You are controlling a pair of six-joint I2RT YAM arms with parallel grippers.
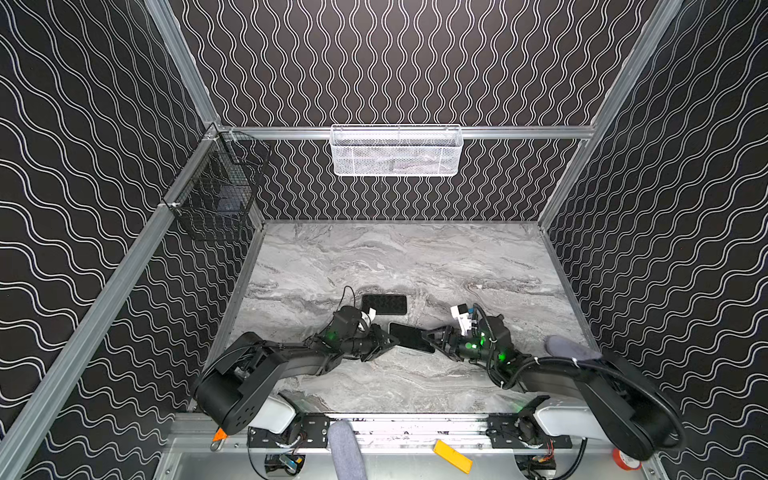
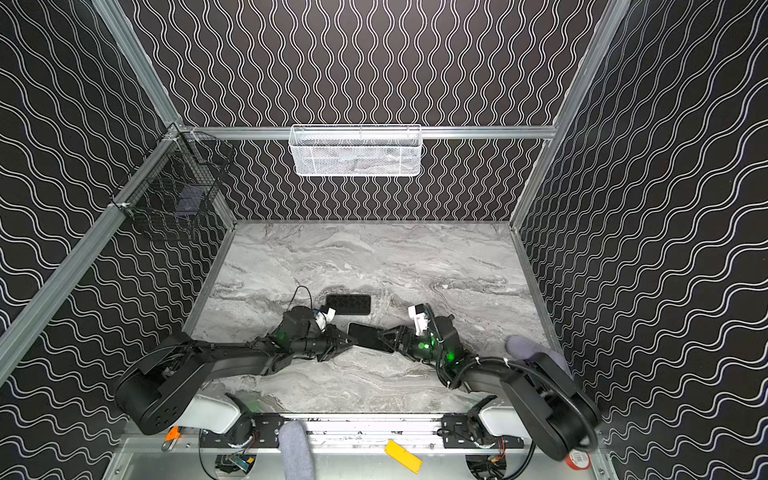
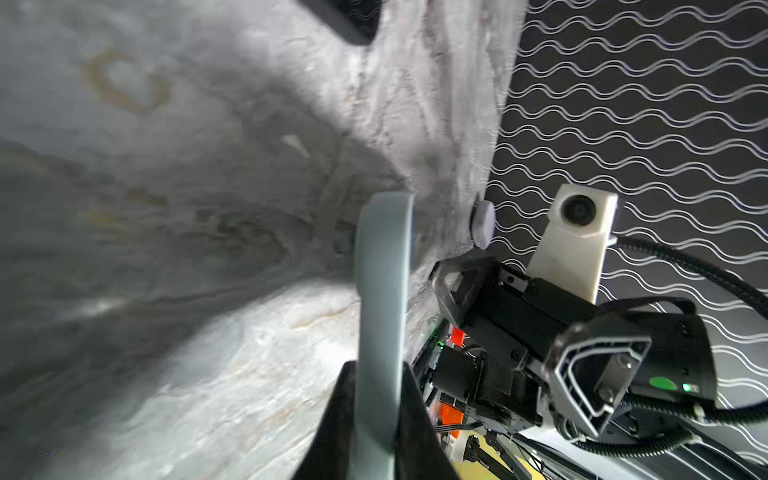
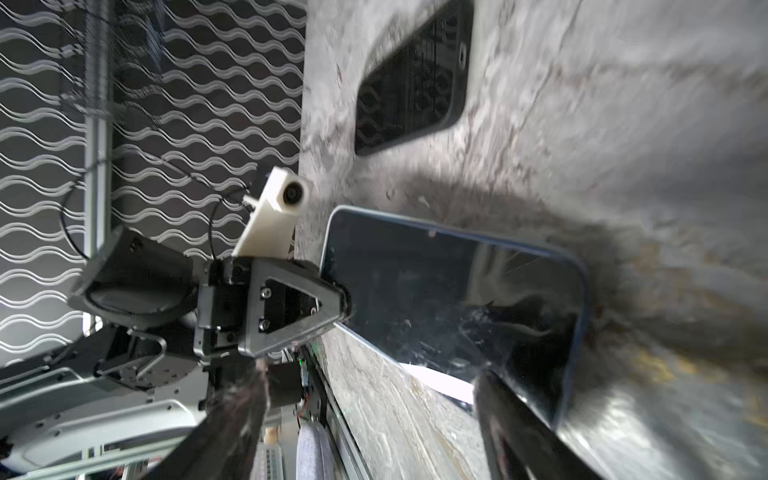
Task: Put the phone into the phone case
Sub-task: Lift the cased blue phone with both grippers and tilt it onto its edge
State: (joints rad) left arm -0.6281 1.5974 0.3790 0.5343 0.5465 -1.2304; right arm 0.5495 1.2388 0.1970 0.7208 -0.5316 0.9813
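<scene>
1. The phone (image 1: 411, 337) is held screen up and skewed just above the front middle of the bench (image 1: 374, 257), between the 2 arms. The phone case (image 1: 384, 304) lies flat just behind it, not touching it, with its patterned face up.
2. The left gripper (image 1: 392, 342) is clamped on the phone's left short end. In the left wrist view the phone's grey-blue edge (image 3: 382, 291) runs between the dark fingers (image 3: 336, 415), pinched across its thickness.
3. The right gripper (image 1: 429, 336) stands wide at the phone's other end and holds nothing. In the right wrist view 1 finger (image 4: 519, 424) overlaps the phone's corner, and I cannot tell whether it touches.
4. I judge the step in hand to be securing the phone for the carry to the case. A pinch on 1 end of a slick glass slab may let it swing or slip, so the carry should be slow and low.
5. The right gripper should either steady the free end or move clear, so the phone does not knock it.
6. Before lowering, turn the phone to match the case's long axis. The case has a small opening (image 4: 462, 56) near 1 corner, but I cannot see which end of the phone carries the camera.
7. Seat 1 end under the case lip first, then press the other end down. The light case will probably slide, so the free gripper should pin it.
</scene>
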